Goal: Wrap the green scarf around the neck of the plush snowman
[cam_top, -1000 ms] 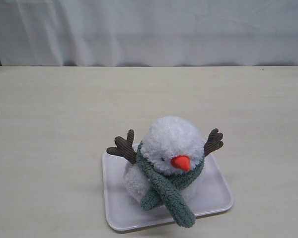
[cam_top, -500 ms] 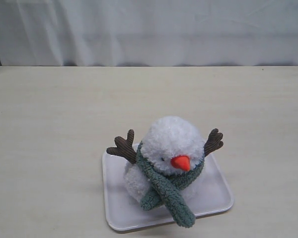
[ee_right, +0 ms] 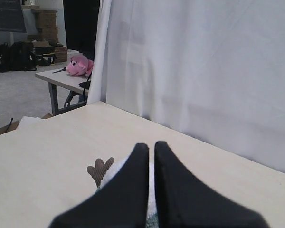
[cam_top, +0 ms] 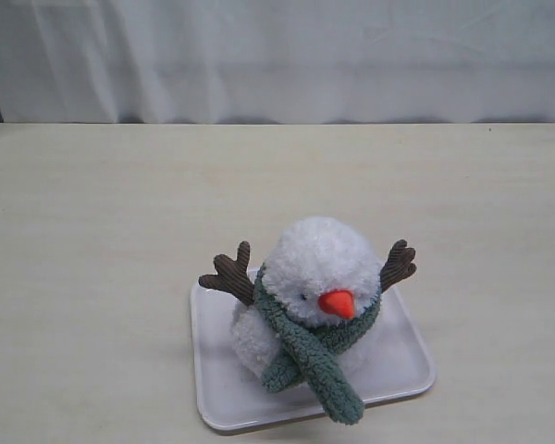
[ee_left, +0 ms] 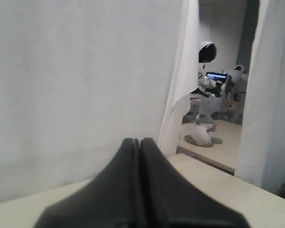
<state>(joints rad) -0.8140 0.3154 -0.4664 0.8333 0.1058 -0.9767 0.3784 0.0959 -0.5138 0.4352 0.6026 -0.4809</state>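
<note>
The plush snowman (cam_top: 319,264) sits on a white tray (cam_top: 402,365) near the table's front, with its orange nose toward the camera and brown arms spread. The green scarf (cam_top: 307,356) circles its neck, and the two ends cross in front of the body. Neither arm shows in the exterior view. My left gripper (ee_left: 139,141) is shut and empty, pointing at a white curtain. My right gripper (ee_right: 151,145) is shut and empty, held well short of the snowman (ee_right: 111,170) and pointing toward it; one brown arm (ee_right: 99,170) and a bit of white fluff show past its fingers.
A white curtain (cam_top: 277,55) hangs behind the beige table (cam_top: 120,231). Beyond the curtain, the wrist views show a room with another table, a pink plush (ee_right: 79,65) and a white robot figure (ee_left: 206,71).
</note>
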